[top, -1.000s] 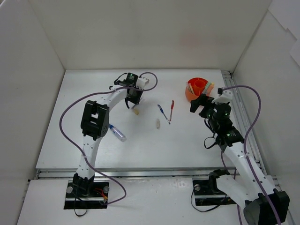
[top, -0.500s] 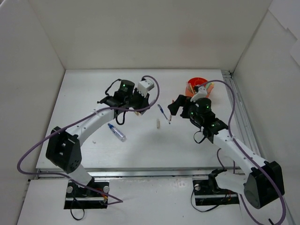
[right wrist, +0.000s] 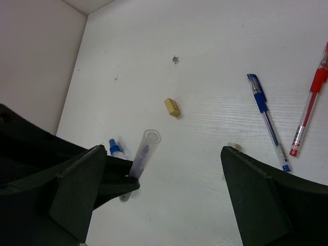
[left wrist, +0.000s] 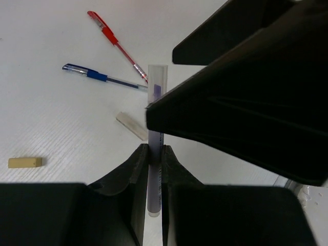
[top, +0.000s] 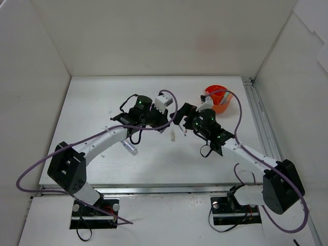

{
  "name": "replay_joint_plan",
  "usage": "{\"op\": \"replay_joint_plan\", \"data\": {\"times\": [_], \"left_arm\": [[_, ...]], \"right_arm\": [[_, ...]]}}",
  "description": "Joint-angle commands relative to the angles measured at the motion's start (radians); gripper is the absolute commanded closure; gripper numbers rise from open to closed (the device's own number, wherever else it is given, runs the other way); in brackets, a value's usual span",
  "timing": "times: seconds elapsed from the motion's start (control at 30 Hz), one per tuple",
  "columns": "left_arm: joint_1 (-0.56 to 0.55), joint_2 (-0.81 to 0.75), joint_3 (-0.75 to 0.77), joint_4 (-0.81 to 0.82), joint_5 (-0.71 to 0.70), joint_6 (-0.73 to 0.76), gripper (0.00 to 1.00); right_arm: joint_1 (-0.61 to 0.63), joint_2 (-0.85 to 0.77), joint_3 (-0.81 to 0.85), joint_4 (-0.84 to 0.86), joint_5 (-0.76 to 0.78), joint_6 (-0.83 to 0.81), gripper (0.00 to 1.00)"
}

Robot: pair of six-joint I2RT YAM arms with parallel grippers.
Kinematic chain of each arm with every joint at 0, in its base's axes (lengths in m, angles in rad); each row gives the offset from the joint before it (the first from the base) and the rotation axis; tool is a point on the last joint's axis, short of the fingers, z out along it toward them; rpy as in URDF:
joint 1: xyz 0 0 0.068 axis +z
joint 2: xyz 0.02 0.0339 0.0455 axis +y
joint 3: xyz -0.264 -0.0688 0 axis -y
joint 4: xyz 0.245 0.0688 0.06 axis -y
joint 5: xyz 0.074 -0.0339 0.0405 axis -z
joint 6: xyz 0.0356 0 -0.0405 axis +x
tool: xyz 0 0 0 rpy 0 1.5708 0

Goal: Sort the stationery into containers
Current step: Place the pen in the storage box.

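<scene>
Beyond the pale stub [top: 173, 136], in the overhead view, the left gripper [top: 163, 123] and the right gripper [top: 180, 117] are seen nearly meeting above the table [top: 102, 97]; how their fingers stand cannot be told from here. The orange pot [top: 218, 98] is set well apart from the stub, toward the far right, and a blue-capped tube [top: 129, 147] is laid on the stub's other side. At the left wrist, a clear tube [left wrist: 156, 87] is clamped between the left gripper's [left wrist: 155, 154] fingers, its free end reaching past the pale stub [left wrist: 131, 125]. A blue pen [left wrist: 102, 78] and a red pen [left wrist: 115, 43] are laid just beyond that stub, and a yellow-beige stub [left wrist: 24, 163] well to its side. At the right wrist, the right gripper's [right wrist: 161, 169] fingers are spread wide apart above the table. The pale stub [right wrist: 234, 147] is seen near the blue pen [right wrist: 266, 120] and red pen [right wrist: 310, 110], with the clear tube [right wrist: 143, 154], the blue-capped tube [right wrist: 115, 148] and the yellow-beige stub [right wrist: 172, 107] on its other side.
</scene>
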Motion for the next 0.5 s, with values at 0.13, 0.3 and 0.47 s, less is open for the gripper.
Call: {"op": "replay_joint_plan", "data": {"times": [0.13,0.3,0.47], "left_arm": [[-0.023,-0.055,0.033,0.086,-0.002,-0.022,1.00],[-0.023,-0.058,0.038,0.089,-0.011,-0.018,1.00],[-0.023,-0.058,0.053,0.080,-0.016,-0.006,0.66]], "right_arm": [[0.037,0.055,0.075,0.115,0.036,0.023,0.49],[0.041,0.048,0.078,0.126,0.053,0.003,1.00],[0.041,0.029,0.088,0.117,0.074,-0.055,1.00]]}}
